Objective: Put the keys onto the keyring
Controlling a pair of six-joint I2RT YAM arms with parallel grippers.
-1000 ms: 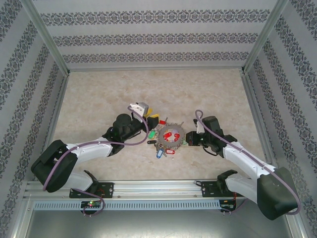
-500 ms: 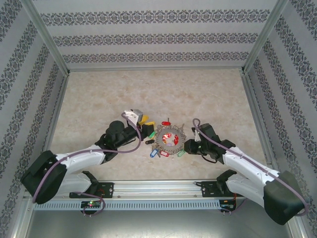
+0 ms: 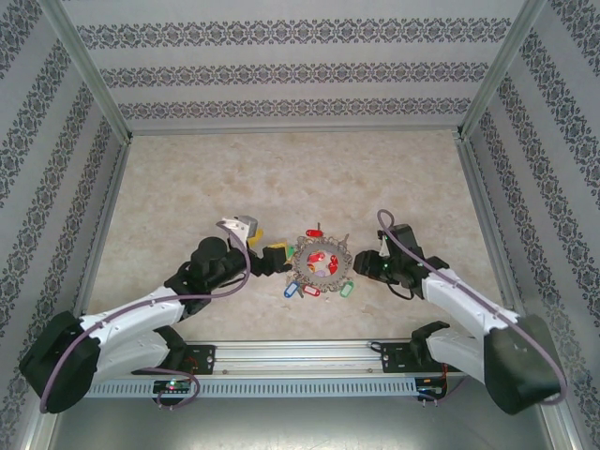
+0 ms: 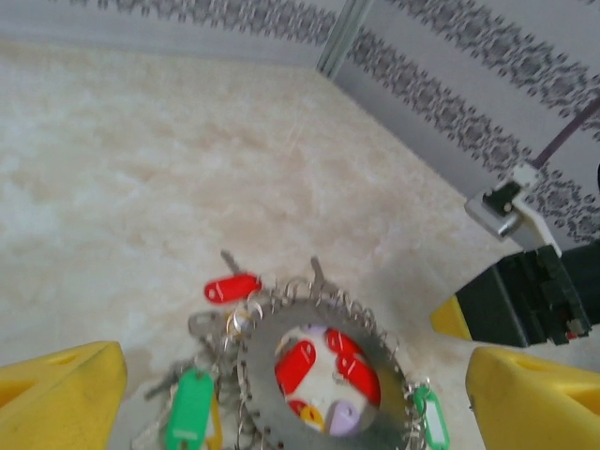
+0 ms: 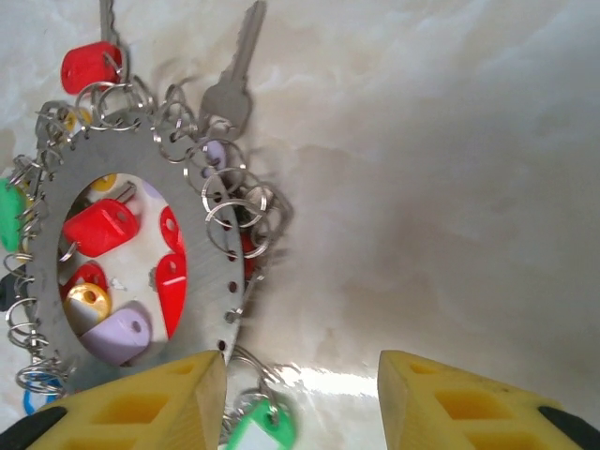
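Lying flat on the table (image 3: 281,178) at the top view's centre, the keyring (image 4: 255,349) sits between both hands. The left hand (image 4: 295,361) gapes wide and empty. The right hand (image 5: 300,366) is partly open and also empty, one finger just beside the rim, seemingly to steady it. Red, yellow and lilac tags lie inside its hole; keys (image 4: 232,287) fringe it.

No readable text — no label, brand or number.
The key tags (image 5: 98,228) on the keyring (image 5: 208,281) show plain colour with no lettering that can be made out — the wall bands (image 3: 300,75) are ornament, not script.
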